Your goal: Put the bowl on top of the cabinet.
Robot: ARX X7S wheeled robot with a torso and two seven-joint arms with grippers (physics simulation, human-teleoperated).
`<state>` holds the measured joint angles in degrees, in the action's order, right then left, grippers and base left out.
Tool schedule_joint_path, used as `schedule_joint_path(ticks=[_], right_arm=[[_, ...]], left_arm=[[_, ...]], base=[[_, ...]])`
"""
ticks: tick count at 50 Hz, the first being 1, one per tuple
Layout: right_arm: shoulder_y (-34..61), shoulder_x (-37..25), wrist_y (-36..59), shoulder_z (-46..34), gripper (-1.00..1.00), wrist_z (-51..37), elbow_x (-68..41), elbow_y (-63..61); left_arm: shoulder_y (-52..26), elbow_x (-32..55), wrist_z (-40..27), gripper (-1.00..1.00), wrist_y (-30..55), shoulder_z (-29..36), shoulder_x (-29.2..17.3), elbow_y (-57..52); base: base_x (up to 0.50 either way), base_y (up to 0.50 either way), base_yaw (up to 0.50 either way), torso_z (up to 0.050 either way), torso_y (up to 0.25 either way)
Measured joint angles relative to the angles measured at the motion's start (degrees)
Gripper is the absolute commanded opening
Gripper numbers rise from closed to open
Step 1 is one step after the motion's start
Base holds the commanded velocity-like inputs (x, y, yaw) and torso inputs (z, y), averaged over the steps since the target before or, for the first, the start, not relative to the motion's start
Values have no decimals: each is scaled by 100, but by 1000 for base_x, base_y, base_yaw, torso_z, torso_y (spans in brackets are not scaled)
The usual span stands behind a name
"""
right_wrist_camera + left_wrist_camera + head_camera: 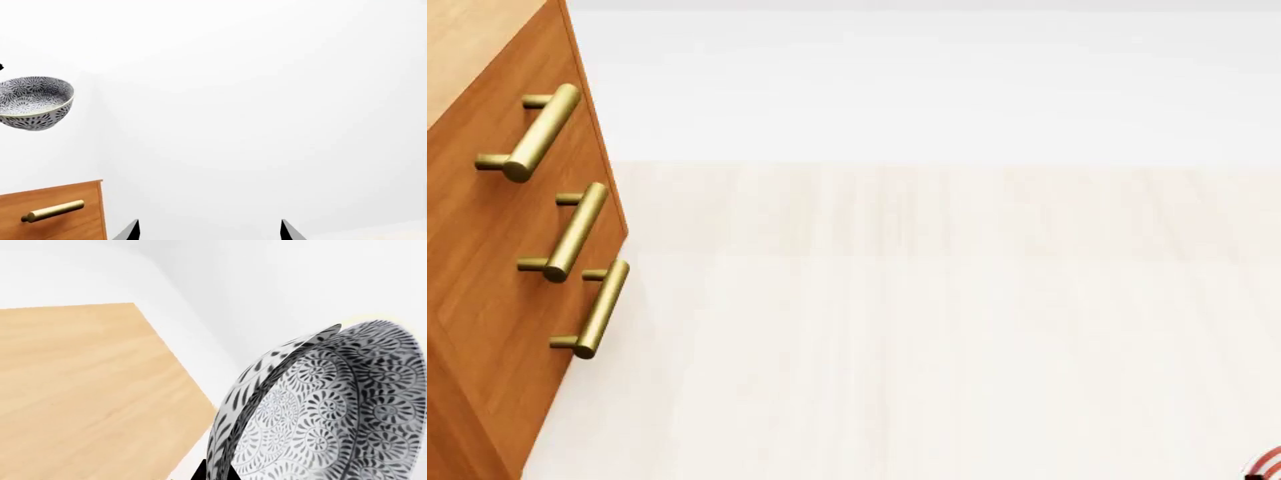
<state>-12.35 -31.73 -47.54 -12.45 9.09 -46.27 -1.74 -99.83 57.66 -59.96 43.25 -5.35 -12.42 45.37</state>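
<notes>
The patterned bowl [327, 410] fills the near side of the left wrist view, its wall pinched between the two dark fingertips of my left gripper [215, 474], which is shut on it. Beyond the bowl lies the pale wooden top of the cabinet [80, 385]. In the right wrist view the bowl [35, 102] hangs in the air well above the cabinet [53, 212]. My right gripper [209, 231] is open with nothing between its fingers, facing a white wall. The head view shows the cabinet [494, 290] front with brass handles; neither gripper shows there.
A brass bar handle [53, 211] sits on the cabinet's upper drawer, and three such handles [574, 232] line its front in the head view. A pale wooden floor [934, 340] spreads beside the cabinet. A red-ringed plate edge [1269, 462] peeks in at the lower right corner.
</notes>
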Motion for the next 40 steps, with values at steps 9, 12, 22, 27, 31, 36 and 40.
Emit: schedule_joint_path(ticks=[9, 12, 22, 27, 31, 36, 40], right_arm=[[-26, 15, -7, 35, 100, 16, 9, -14], [-40, 17, -12, 48, 100, 24, 3, -23], [-59, 27, -4, 84, 100, 47, -16, -35], [-45, 33, 18, 93, 100, 60, -33, -23], [-28, 39, 42, 97, 100, 70, -45, -9], [-7, 47, 73, 102, 100, 81, -57, 5], [3, 53, 93, 108, 100, 88, -59, 10]], left_arm=[[239, -96, -595, -100, -132, -61, 11, -406], [284, -117, -779, -100, -129, -72, 15, -505], [249, -162, -1153, -100, -35, -69, 34, -436], [156, -146, -1278, -100, 74, -80, 42, -214], [88, -125, -1372, -100, 159, -94, 47, -66], [11, -107, -1482, -100, 256, -101, 48, 64], [-23, -94, -1583, -100, 324, -108, 44, 105]], base=[[0, 0, 0, 0, 1], [0, 0, 0, 0, 0], [0, 0, 0, 1, 0], [0, 0, 0, 0, 0], [0, 0, 0, 0, 2], [0, 0, 0, 0, 0], [0, 0, 0, 0, 0]])
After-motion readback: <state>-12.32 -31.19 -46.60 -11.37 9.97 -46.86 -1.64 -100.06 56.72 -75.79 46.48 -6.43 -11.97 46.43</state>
